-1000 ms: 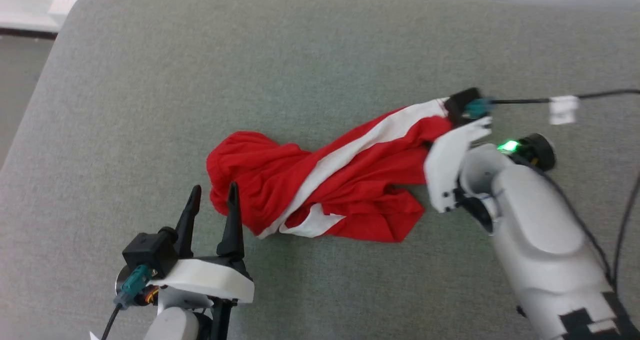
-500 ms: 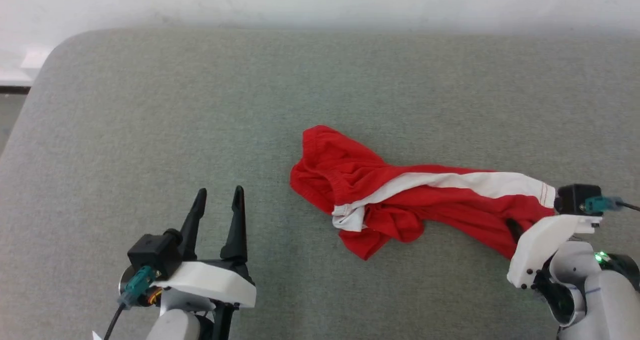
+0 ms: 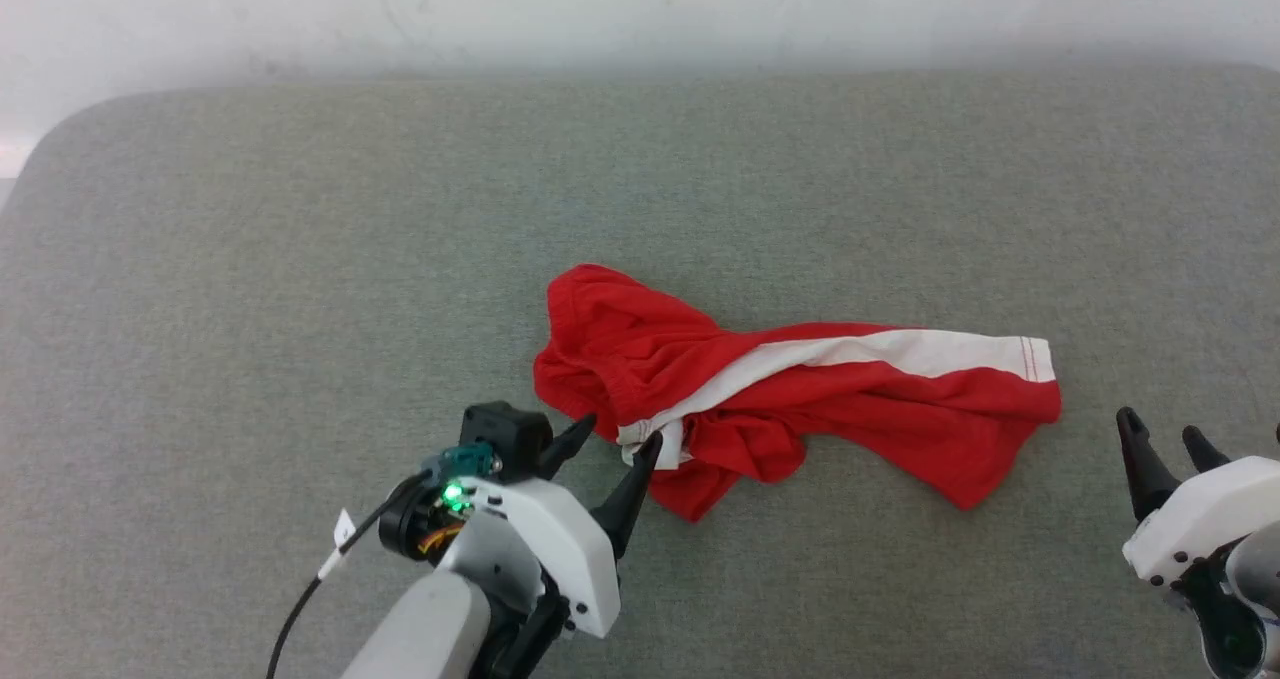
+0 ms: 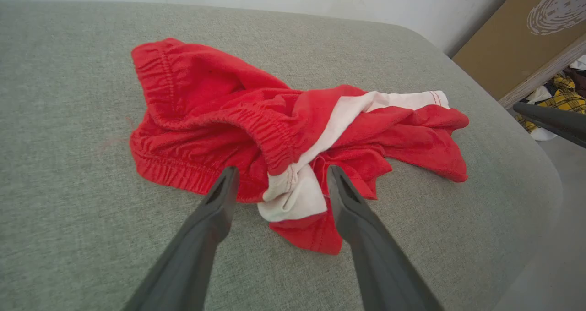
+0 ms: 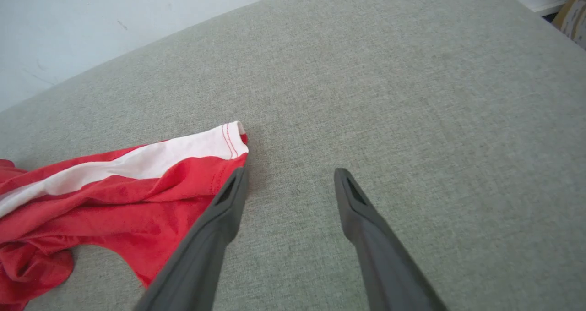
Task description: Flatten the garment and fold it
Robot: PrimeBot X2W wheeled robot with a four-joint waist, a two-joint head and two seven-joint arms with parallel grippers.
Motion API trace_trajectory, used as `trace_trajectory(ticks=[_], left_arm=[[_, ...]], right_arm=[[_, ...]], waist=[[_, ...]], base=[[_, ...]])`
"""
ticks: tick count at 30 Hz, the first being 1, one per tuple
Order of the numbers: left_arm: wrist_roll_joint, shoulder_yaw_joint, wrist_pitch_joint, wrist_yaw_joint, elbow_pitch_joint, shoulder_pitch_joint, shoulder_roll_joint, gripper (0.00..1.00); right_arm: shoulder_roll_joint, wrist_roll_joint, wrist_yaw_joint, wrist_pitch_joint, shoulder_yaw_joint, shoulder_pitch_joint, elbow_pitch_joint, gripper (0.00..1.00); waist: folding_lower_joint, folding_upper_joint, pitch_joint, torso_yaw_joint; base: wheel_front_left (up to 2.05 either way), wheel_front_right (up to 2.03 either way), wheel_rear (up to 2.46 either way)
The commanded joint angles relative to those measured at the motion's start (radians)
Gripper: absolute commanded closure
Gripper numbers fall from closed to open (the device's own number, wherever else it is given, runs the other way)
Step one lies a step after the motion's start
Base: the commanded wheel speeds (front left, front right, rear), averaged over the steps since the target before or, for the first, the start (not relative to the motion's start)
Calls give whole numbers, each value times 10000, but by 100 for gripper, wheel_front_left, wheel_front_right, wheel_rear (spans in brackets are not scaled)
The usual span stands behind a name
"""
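Red garment (image 3: pixel 800 399) lies bunched, centre-right on grey padded surface (image 3: pixel 300 259). Right gripper (image 3: pixel 1158 424) has let go of the striped leg hem it held half a second ago; fingers spread, now parked near right, clear of cloth. Left gripper (image 3: pixel 622 431) has moved in, spread, straddling the white-striped bunch at garment's near-left. Likely a regrasp; flattening not done.

Crumpled red shorts (image 3: pixel 850 409) lie on a grey fabric surface (image 3: pixel 300 259).
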Motion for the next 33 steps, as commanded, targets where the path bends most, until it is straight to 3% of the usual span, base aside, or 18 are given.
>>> trace_trajectory(ticks=[1,7,8,9,10,19,24,28,33], left_arm=[[-28,1,37,-62,41,-198,24,0],[-95,-45,439,-133,729,-765,62,0],[-117,-44,429,-139,812,-807,42,24],[-154,-52,459,-135,914,-817,11,74],[-181,-84,526,-139,1020,-809,-7,100],[-409,-147,124,-323,1001,-844,-117,100],[-453,13,-58,-112,493,-785,-87,100],[-427,3,10,-24,114,-788,-19,100],[-370,-103,54,13,-181,-859,-22,100]], right_arm=[[26,55,-11,-40,10,78,-68,0],[26,194,-11,-90,109,133,-192,0],[27,210,-11,-111,118,149,-193,0],[27,215,-11,-134,118,166,-194,0],[27,217,-11,-150,122,179,-195,0],[27,-47,-11,-146,216,50,-435,0],[25,-1014,-11,690,861,-782,-802,0],[-502,-1870,-11,1982,1456,-1673,-112,0],[-1036,-2574,-11,2567,1997,-2657,1043,0]], waist=[[1,0,73,-118],[1,0,196,-465],[1,0,208,-498],[1,0,217,-520],[1,0,225,-538],[1,0,255,-394],[1,0,379,-259],[1,0,596,-115],[1,0,941,48]], base=[[0,0,0],[0,0,0],[0,0,0],[0,0,0],[0,0,0],[0,0,0],[0,0,0],[0,0,0],[0,0,0]])
